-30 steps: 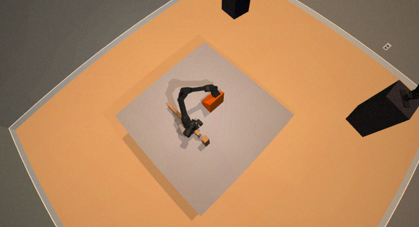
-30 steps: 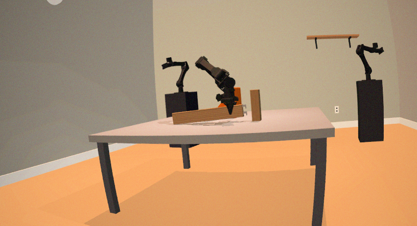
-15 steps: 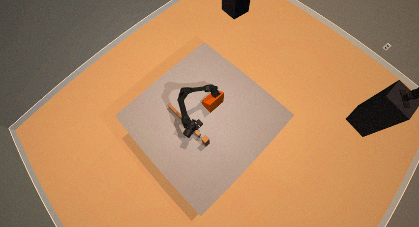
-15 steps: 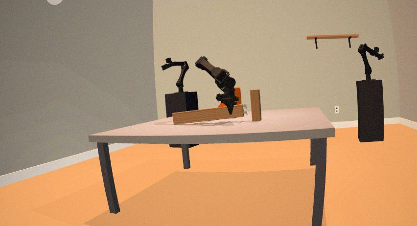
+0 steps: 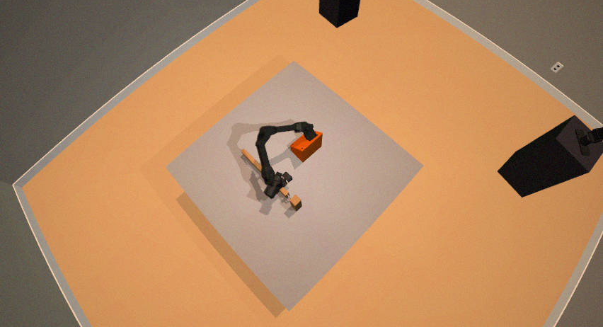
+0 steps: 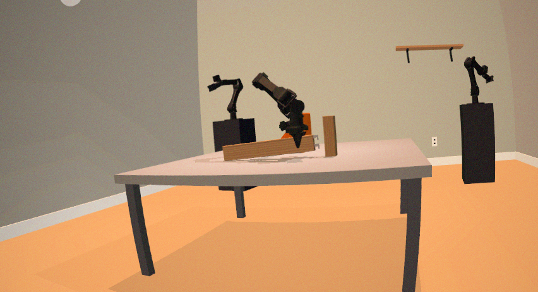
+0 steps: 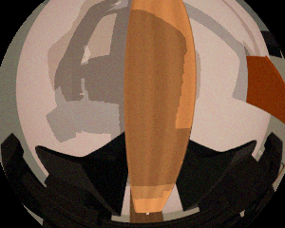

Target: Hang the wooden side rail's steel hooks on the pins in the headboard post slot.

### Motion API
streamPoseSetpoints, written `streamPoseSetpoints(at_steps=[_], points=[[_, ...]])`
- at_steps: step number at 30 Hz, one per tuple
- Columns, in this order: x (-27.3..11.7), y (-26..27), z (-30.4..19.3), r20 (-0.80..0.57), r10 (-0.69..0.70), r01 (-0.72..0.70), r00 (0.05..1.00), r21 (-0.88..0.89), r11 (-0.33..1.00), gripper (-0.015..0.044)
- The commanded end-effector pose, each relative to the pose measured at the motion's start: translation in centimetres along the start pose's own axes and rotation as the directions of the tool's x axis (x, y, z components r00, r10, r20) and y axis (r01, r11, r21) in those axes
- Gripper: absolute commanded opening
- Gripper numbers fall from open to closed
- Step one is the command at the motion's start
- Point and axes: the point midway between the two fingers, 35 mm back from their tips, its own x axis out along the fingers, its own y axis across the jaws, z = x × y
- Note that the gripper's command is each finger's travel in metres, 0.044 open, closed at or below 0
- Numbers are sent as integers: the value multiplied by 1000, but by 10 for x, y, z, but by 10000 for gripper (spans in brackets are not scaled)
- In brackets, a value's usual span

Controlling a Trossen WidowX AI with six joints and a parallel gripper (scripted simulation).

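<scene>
The wooden side rail [image 5: 251,158] [image 6: 259,148] [image 7: 154,95] is tilted. Its far end rests on the table and its hook end is raised. My gripper [image 6: 298,145] [image 7: 148,133] is shut on the rail near the hook end; one finger shows on each side of the rail in the wrist view. Two steel hooks [image 6: 316,141] stick out of the raised end toward the post, with a small gap between. The headboard post [image 5: 295,202] [image 6: 329,136] stands upright on the table. Its slot and pins are hidden in these views.
An orange box [image 5: 311,148] [image 6: 307,123] [image 7: 268,87] stands by the arm's base, behind the rail in the exterior view. The grey table [image 5: 354,168] [image 6: 376,154] carries everything. Two other arms on black pedestals [image 6: 477,143] [image 6: 233,133] stand beyond the table.
</scene>
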Motion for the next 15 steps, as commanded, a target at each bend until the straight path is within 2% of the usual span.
streamPoseSetpoints(at_steps=[1,15], points=[[-3,1,-4,-4,10,-10,1000,-1,1000,0],[-4,2,-5,-4,10,-10,1000,-1,1000,0]])
